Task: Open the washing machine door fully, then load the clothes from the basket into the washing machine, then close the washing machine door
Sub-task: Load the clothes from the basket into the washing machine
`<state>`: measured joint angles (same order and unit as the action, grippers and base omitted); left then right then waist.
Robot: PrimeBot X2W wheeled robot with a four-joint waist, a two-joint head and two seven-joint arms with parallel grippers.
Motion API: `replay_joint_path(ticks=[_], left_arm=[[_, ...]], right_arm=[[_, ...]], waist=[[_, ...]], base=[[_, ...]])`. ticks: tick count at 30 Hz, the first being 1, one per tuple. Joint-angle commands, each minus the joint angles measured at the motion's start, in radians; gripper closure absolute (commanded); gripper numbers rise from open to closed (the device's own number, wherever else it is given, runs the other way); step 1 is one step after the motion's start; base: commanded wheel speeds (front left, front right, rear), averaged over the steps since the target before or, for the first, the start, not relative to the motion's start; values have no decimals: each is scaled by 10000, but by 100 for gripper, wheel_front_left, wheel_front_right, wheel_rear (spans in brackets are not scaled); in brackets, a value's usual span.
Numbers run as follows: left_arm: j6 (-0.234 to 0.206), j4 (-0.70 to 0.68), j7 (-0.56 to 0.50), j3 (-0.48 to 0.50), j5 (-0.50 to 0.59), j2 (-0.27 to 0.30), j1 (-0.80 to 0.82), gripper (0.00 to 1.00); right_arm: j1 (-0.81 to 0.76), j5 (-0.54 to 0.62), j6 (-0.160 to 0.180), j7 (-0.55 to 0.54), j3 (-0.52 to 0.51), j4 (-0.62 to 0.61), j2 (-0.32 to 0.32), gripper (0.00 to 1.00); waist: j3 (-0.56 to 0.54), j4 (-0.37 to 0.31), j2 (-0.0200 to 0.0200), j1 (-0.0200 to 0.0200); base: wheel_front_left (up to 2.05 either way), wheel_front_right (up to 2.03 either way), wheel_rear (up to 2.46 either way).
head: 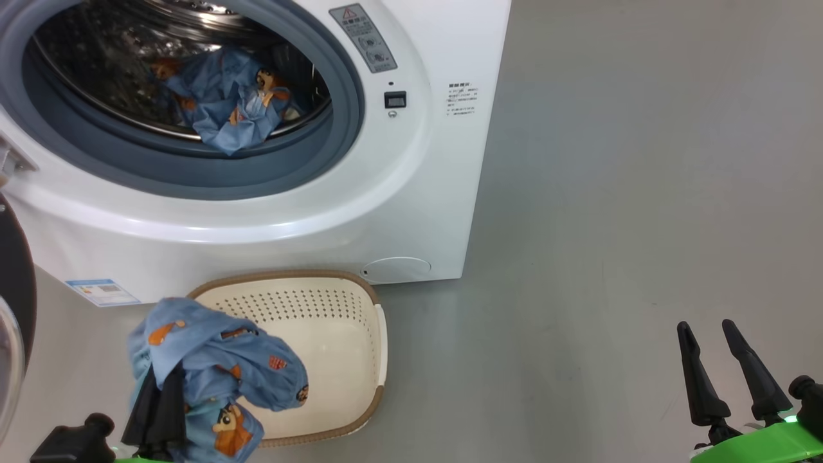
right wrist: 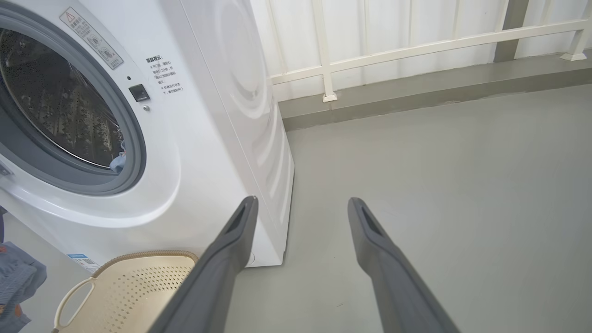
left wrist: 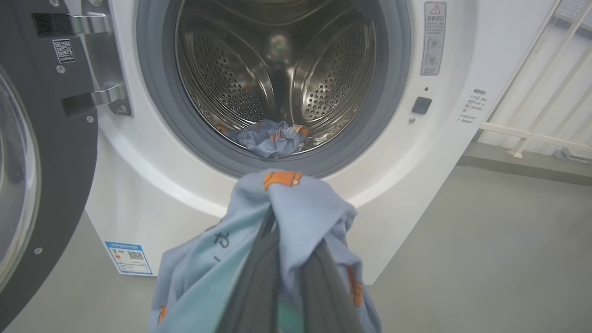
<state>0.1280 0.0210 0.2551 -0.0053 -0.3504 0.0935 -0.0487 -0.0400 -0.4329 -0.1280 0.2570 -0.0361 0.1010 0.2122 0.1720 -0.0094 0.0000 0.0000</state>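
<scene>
The washing machine (head: 398,193) stands with its door (left wrist: 46,162) swung wide open to the left. One bundle of the light blue clothes (head: 225,106) lies at the front of the steel drum. My left gripper (head: 161,392) is shut on another light blue garment (head: 218,366), lifted above the left end of the cream basket (head: 334,334). In the left wrist view the garment (left wrist: 296,203) drapes over my fingers (left wrist: 259,277), in front of and below the drum opening. My right gripper (head: 705,325) stands open over bare floor at the lower right, holding nothing.
Grey floor (head: 643,193) stretches to the right of the machine. A low kerb and white railing (right wrist: 416,46) run behind it. The open door's black rim (head: 13,283) juts out at the far left, close to my left arm.
</scene>
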Motion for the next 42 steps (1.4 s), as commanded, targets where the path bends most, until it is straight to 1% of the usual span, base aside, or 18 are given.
replay_joint_path(ticks=[1, 5, 9, 14, 17, 22, 27, 32, 36, 39, 42], left_arm=[[27, -331, 66, 388, 0, 74, 184, 100], [27, -324, 66, 410, -134, 113, 508, 100], [27, -286, 66, 484, -284, 297, 1353, 100], [27, -26, 66, 435, -338, 678, 3053, 100], [27, 412, 66, 470, -427, 914, 4296, 100], [27, 1844, 66, 504, -961, 1358, 6410, 100], [27, 3792, 66, 304, -1377, 1821, 8436, 100], [27, 5663, 66, -40, -1281, 2400, 10172, 100], [27, 7002, 66, -267, -1249, 2674, 11270, 100], [27, 7495, 66, -366, -1232, 2785, 11752, 100], [27, 7837, 66, -436, -999, 3023, 12455, 100]], right_arm=[[162, 6, -27, 48, 224, -273, 158, 0], [271, 18, -27, 48, 282, -310, 123, 0], [453, 24, -27, 48, 386, -336, 73, 0], [816, 32, -27, 48, 516, -403, 35, 0], [1111, 53, -27, 48, 616, -459, -8, 0], [1631, 55, -27, 48, 795, -490, -157, 0], [2071, 55, -27, 48, 1062, -485, -388, 0], [2468, 44, -27, 48, 1263, -480, -596, 0], [2644, 12, -27, 48, 1344, -452, -730, 0], [2700, 2, -27, 48, 1376, -447, -800, 0], [2748, 5, -27, 48, 1436, -471, -894, 0]], waist=[[34, -14, 0, 0], [227, -61, 0, 0], [571, -99, 0, 0], [1216, -218, 0, 0], [1662, -352, 0, 0], [2331, -663, 0, 0], [2923, -1016, 0, 0], [3411, -1450, 0, 0], [3667, -1783, 0, 0], [3772, -1928, 0, 0], [3941, -2105, 0, 0]], base=[[0, 0, 0], [0, 0, 0], [0, 0, 0], [0, 0, 0], [0, 0, 0], [0, 0, 0], [0, 0, 0], [0, 0, 0], [0, 0, 0], [0, 0, 0], [0, 0, 0]])
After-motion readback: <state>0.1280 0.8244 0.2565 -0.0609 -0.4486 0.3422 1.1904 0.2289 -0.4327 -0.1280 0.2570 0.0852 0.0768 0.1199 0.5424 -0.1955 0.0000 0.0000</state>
